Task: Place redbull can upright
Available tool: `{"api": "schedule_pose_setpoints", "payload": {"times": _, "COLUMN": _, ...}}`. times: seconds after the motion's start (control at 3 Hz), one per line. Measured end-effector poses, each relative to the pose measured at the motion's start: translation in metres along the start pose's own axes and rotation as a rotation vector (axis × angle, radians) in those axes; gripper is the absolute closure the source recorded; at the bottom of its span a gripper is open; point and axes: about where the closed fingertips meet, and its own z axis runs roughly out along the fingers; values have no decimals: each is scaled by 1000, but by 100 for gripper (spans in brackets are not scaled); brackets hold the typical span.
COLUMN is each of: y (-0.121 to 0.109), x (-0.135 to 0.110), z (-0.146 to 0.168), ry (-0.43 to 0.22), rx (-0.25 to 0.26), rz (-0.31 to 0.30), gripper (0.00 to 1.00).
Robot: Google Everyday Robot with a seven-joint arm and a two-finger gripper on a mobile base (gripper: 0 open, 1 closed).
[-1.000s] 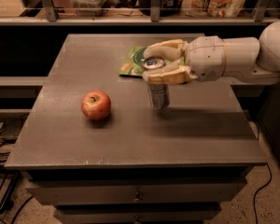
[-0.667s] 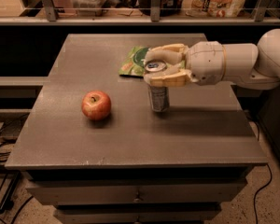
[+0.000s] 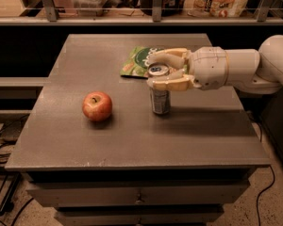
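At left, on worktop (image 3: 132, 145): red apple (image 3: 97, 106), well apart from everything else. Found in the same spot as a second ago.

Further right, toward the back: green packet (image 3: 134, 62), lying flat. Likewise unmoved.

Just in front of that: redbull can (image 3: 160, 98). Standing upright near mid-worktop, silver top uppermost, base apparently seated on the surface with shadow close beside it. Seen a shade lower in view than one second ago. Judged lowered the last small amount onto the worktop. No lean detectable.

Around the top of the can: tool (image 3: 152, 72), reaching in from the right, level with the rim. Gripping or already let go: cannot tell. Also marginally lower than before, otherwise in the same attitude and on the same line of approach. Behind it, arm (image 3: 240, 67), roughly horizontal, running off the right edge.

Finding: essentially placed, upright requirement met as far as visible. Outstanding, as judged: withdrawal clear of the rim without side contact. Risk: tall and narrow, so easily tipped by any sideways drag on exit.
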Motion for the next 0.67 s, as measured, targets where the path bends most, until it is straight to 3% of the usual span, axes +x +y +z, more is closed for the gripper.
{"api": "schedule_pose_setpoints", "payload": {"times": 0.33, "y": 4, "x": 1, "z": -2, "ry": -6, "rx": -18, "rz": -16, "gripper": 12}}
{"api": "schedule_pose_setpoints", "payload": {"times": 0.67, "y": 8, "x": 3, "z": -4, "ry": -7, "rx": -26, "rz": -21, "gripper": 0}}
